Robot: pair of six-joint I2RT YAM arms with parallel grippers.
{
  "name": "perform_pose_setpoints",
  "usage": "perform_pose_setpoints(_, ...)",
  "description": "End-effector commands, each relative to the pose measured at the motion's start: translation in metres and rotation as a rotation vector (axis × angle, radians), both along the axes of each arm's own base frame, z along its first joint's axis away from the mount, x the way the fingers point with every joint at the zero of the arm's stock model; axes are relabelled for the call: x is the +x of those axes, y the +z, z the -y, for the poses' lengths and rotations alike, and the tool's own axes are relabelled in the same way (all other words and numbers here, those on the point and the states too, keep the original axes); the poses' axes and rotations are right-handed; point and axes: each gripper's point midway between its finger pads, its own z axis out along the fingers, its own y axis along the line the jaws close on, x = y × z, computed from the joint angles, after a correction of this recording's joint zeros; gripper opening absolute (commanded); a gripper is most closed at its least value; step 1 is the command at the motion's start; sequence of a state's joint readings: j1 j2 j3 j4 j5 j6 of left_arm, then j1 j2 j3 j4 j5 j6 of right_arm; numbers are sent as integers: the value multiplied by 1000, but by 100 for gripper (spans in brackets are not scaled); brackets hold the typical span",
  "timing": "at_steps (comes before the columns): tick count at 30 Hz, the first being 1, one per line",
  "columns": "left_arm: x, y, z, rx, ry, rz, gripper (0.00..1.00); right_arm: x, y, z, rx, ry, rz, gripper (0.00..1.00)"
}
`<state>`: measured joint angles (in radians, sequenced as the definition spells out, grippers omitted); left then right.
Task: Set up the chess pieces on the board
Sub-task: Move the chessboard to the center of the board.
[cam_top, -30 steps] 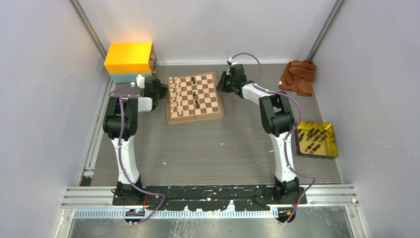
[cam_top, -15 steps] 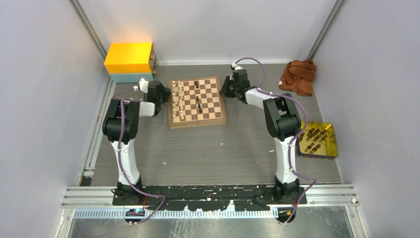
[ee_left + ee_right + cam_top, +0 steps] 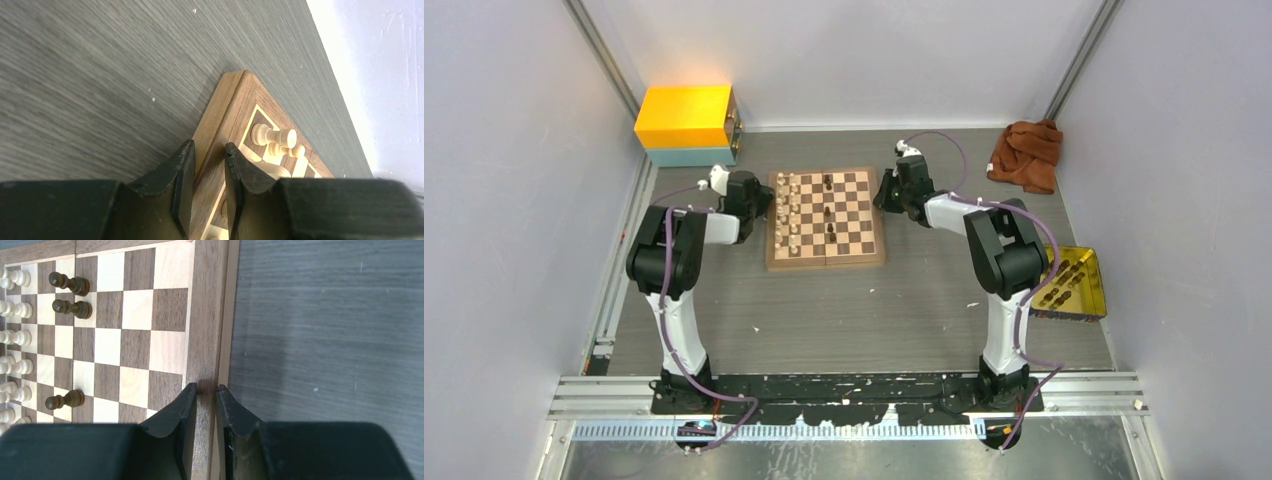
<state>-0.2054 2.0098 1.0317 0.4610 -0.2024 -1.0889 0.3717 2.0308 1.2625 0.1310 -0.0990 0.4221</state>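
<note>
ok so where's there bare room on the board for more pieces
The board's right side is bare, from the dark pieces across to the border the right gripper pinches. The table between board and arm bases is free too. Crowded: the two left files, packed with cream pieces.

Pale grey walls [image 3: 504, 200] enclose a grey wood-grain tabletop [image 3: 844, 310] — evenly lit, aluminium rails [image 3: 574, 395] in front.

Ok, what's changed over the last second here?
The board, pinched at its side borders by the left claw and right claw, slid toward the near edge of the table and turned squarer to it. Nothing was grabbed or released. The chess pieces seem to keep their squares; yellow tray, cloth and yellow box stayed put.
</note>
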Motion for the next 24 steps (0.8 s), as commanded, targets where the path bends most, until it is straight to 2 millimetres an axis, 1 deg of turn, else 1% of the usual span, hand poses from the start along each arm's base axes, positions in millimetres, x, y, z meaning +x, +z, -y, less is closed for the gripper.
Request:
perform_pose_setpoints(1,-73,-57,58,0,-229,-255,26,-46,8,-45,69,130,-33,24)
perform_pose_setpoints(9,-96,-54,68,13,-259,-256,26,-74,9,-37,50,115,-36,24)
perform_pose_setpoints(14,-113,-56,77,22,-279,-263,26,-88,8,-30,44,104,-36,24)
perform_pose_setpoints(18,-127,-59,82,27,-289,-267,26,-92,9,-28,41,103,-38,24)
perform_pose_setpoints(21,-136,-61,84,33,-294,-269,26,-91,9,-29,40,107,-41,24)
perform_pose_setpoints(24,-142,-61,85,36,-299,-269,26,-89,9,-31,42,110,-44,24)
